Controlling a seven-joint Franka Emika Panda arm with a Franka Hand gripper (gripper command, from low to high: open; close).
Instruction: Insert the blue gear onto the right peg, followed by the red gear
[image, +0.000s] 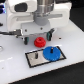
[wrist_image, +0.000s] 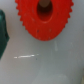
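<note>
Red toothed plastic, the small round red gear (wrist_image: 43, 18) with its centre hole, is filling the wrist view against pale tabletop, while only the exterior view is showing the wider flat bright-blue plastic gear (image: 50, 52) sitting on the black-rimmed grey rectangular plate (image: 35, 58), over its right end, the peg there showing through its centre. The white arm is reaching straight down, its gripper (image: 37, 35) hovering just above the red gear, which is lying on the white table (image: 67, 72) just beyond the plate's far edge. The jaws are spread.
</note>
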